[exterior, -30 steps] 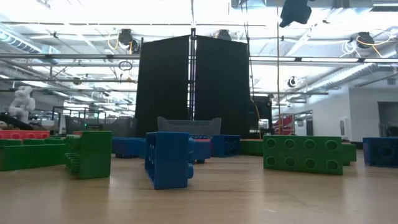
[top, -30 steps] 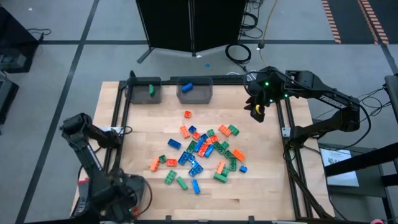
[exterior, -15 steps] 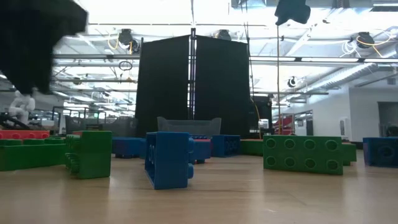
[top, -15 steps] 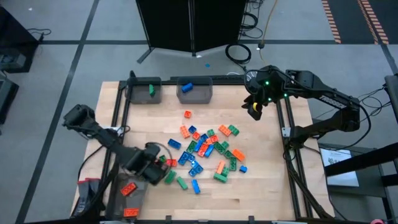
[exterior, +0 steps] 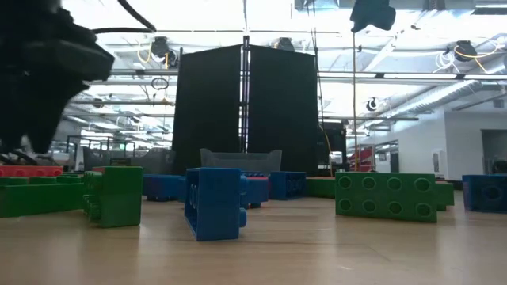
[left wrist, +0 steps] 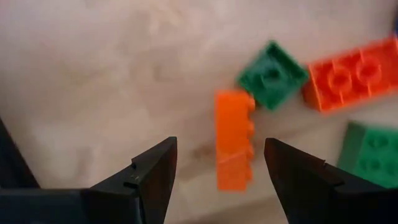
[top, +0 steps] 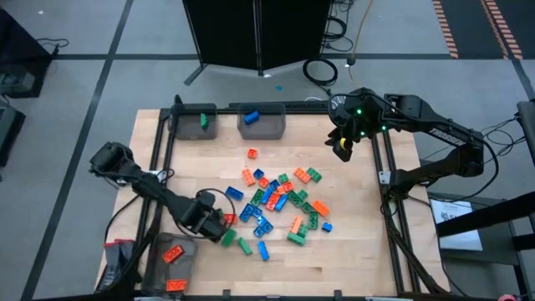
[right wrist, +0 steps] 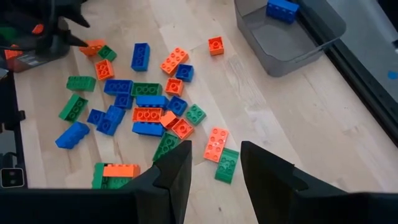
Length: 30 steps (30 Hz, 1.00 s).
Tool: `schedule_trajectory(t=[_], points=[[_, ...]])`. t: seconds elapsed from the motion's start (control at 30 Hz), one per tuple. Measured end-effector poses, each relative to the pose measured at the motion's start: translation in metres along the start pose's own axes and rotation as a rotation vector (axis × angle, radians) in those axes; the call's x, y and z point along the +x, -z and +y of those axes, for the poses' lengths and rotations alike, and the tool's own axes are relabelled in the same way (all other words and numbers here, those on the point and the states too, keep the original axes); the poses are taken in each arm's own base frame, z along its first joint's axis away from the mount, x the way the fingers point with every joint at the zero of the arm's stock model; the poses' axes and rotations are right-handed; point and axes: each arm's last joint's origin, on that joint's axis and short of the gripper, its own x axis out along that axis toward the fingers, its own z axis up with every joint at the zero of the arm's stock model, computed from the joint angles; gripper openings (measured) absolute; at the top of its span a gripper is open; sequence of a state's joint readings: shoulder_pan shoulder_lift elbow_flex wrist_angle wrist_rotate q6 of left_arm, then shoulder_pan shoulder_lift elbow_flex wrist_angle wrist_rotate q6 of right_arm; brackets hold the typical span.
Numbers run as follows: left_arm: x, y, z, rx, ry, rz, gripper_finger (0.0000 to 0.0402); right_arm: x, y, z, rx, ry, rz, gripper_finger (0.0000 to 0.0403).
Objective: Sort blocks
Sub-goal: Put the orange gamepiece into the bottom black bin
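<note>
The left fingers [left wrist: 155, 171] stand spread with nothing between them, hovering over an orange block [left wrist: 234, 138] lying on its side on the wooden surface [left wrist: 93, 81]; a green block [left wrist: 272, 74] touches that orange block's far corner, and a longer orange block [left wrist: 351, 73] lies just beside the green one. From above, the left gripper [top: 219, 227] sits low at the left edge of the scattered blocks [top: 274, 201], with a bin [top: 170, 256] holding 2 orange blocks near it at the surface's front left corner. The right fingers [right wrist: 171, 168] are also spread and empty, held high; the right gripper [top: 343, 147] hangs over the far right part of the surface, apart from the pile. The orange, green and blue blocks lie loose across the middle of the surface. At the far edge stand 2 more bins: the left bin [top: 195, 122] holds 1 green block, the right bin [top: 262, 121] holds 1 blue block.
</note>
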<state>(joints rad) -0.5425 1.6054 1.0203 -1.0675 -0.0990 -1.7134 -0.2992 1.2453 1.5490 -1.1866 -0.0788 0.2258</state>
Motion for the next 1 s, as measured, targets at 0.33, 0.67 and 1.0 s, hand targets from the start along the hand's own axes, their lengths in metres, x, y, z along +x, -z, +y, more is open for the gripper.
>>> schedule_trajectory(t=[0.33, 0.67, 1.0], points=[[0.034, 0.012, 0.002, 0.021, 0.029, 0.023, 0.0236, 0.000, -0.001, 0.000, -0.002, -0.002, -0.009, 0.0135], [0.043, -0.003, 0.005, 0.070, 0.013, -0.010, 0.0068, 0.000, -0.001, 0.000, 0.001, 0.002, -0.010, 0.0135], [-0.040, 0.000, -0.001, 0.212, 0.094, -0.029, 0.0069, 0.000, -0.001, -0.002, 0.027, 0.072, -0.027, 0.0135]])
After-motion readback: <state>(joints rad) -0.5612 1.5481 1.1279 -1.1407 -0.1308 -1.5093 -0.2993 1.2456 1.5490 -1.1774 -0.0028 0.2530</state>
